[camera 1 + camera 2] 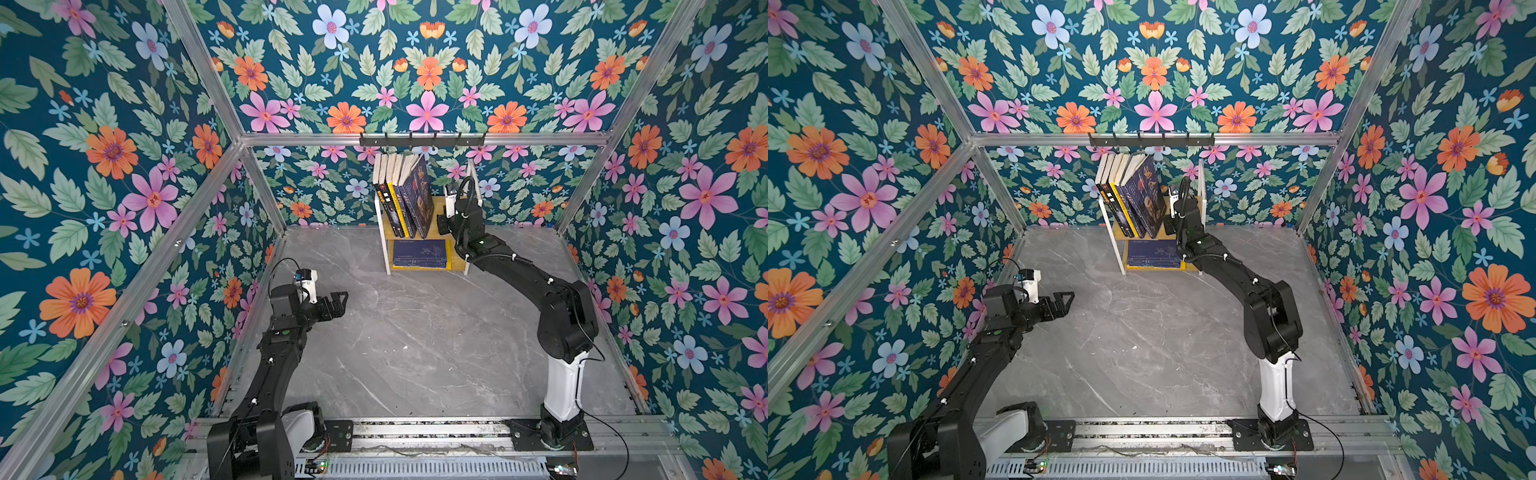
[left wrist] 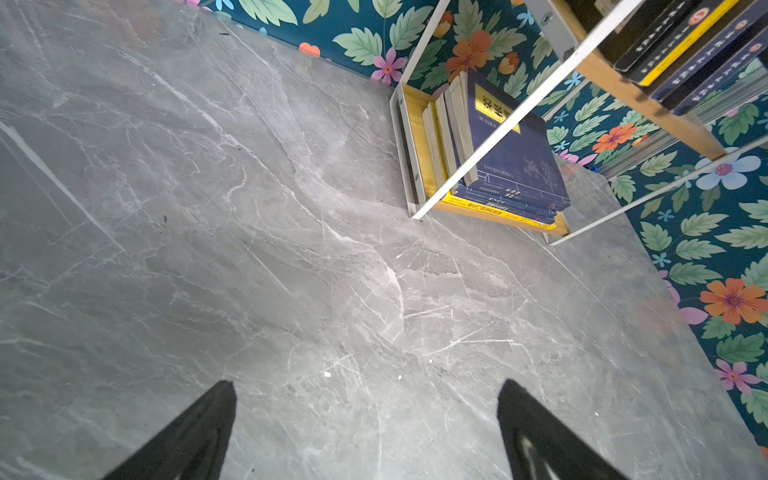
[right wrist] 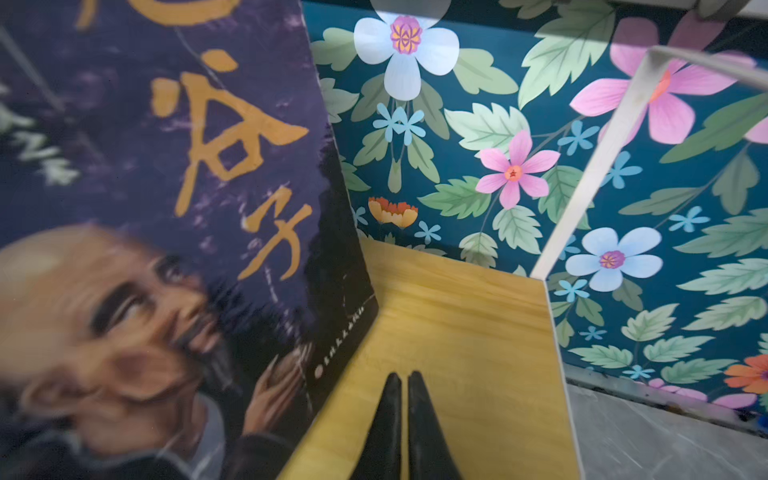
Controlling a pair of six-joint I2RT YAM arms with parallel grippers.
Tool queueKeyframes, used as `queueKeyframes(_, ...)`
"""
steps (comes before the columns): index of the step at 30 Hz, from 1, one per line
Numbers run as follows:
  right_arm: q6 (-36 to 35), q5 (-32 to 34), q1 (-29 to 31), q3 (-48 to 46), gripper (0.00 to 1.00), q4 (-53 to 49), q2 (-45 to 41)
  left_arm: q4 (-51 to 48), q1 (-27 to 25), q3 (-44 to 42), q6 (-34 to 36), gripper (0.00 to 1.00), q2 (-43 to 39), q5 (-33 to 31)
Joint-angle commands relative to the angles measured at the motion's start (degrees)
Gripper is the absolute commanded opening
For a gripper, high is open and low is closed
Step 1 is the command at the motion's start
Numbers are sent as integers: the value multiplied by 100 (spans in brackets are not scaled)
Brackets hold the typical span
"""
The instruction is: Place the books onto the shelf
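Note:
The shelf (image 1: 439,208) stands at the back centre of the table in both top views. On its upper board several books (image 1: 399,191) stand leaning to the left, the outermost a purple portrait-cover book (image 3: 166,199). Several navy books (image 2: 511,166) lie stacked flat on the lower tier (image 1: 1152,253). My right gripper (image 3: 401,376) is shut and holds nothing; it sits over the bare yellow upper board (image 3: 457,316), just right of the portrait book and apart from it. My left gripper (image 2: 368,382) hangs open above the table at the left (image 1: 338,303), far from the shelf.
A black hook rail (image 1: 422,140) runs along the back frame just above the books. The shelf's white end post (image 1: 473,183) stands right of the right wrist. Floral walls close in the grey marble table (image 1: 415,332) on three sides. The arm bases sit on the front rail (image 1: 432,430).

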Motion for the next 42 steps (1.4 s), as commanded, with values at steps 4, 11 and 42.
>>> queueKeyframes(4,331,-403,33,570,8,-579,536,107,11,-4,50,100,-30,5)
queueKeyframes(11,373,-480,162,697,8,-658,713,110,11,4,41,100,-5,24)
queueKeyframes(42,-37,-90,625,-896,47,-1101,-1691,-46,-272,522,645,100,412,-731)
